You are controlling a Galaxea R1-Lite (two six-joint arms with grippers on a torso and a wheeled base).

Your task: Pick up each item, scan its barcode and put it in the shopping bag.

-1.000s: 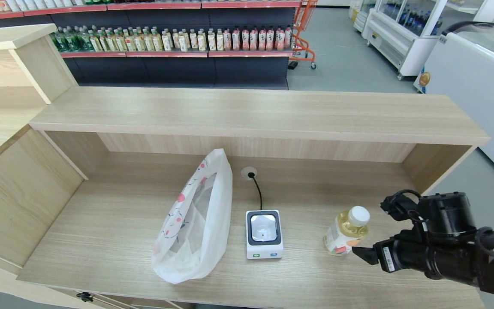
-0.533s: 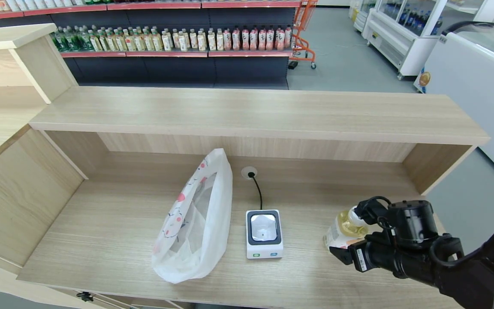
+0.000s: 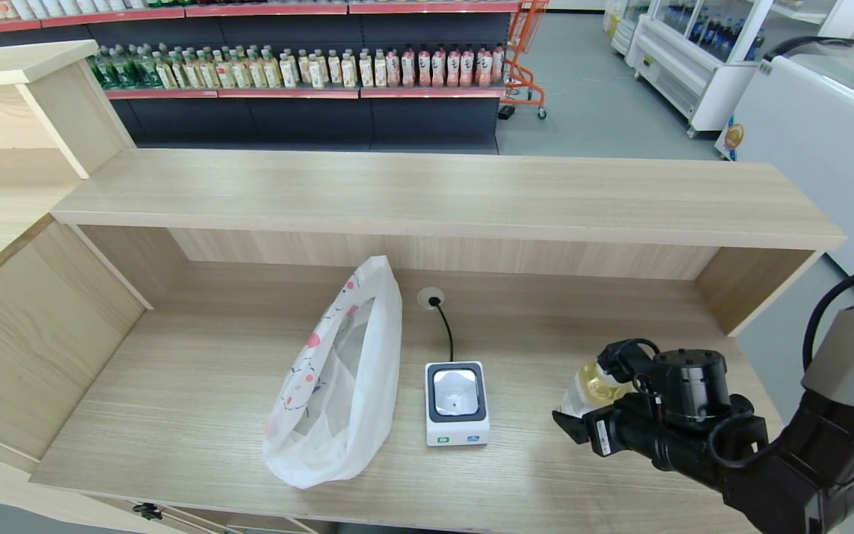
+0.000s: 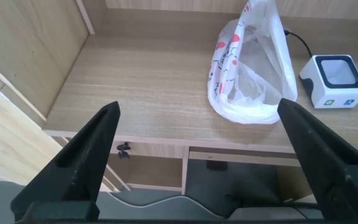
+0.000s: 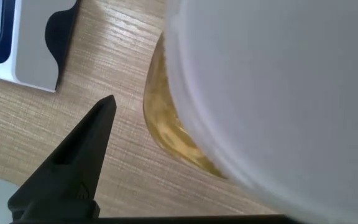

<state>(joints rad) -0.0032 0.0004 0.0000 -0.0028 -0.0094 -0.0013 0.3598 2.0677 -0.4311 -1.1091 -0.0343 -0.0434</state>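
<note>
A clear bottle of yellow drink (image 3: 581,383) with a white cap stands upright on the wooden counter (image 3: 190,400), right of the scanner. My right gripper (image 3: 584,412) is open at the bottle's near side. In the right wrist view the bottle (image 5: 173,130) looms very close, and one dark finger (image 5: 73,168) stands beside it with a strip of wood between them. The white shopping bag (image 3: 338,386) with red prints lies open to the left of the scanner (image 3: 457,404). My left gripper (image 4: 199,109) is held open in front of the counter, away from the bag (image 4: 250,68).
The scanner's cable (image 3: 445,326) runs back to a hole in the counter. A raised shelf (image 3: 442,196) spans the back and side walls box in the worktop. Bare wood lies left of the bag and between the scanner and the bottle.
My right arm has moved left toward the bottle, and its gripper now hides the bottle's lower part and cap. The bag and the scanner have not moved; the bottle has shifted slightly left.
</note>
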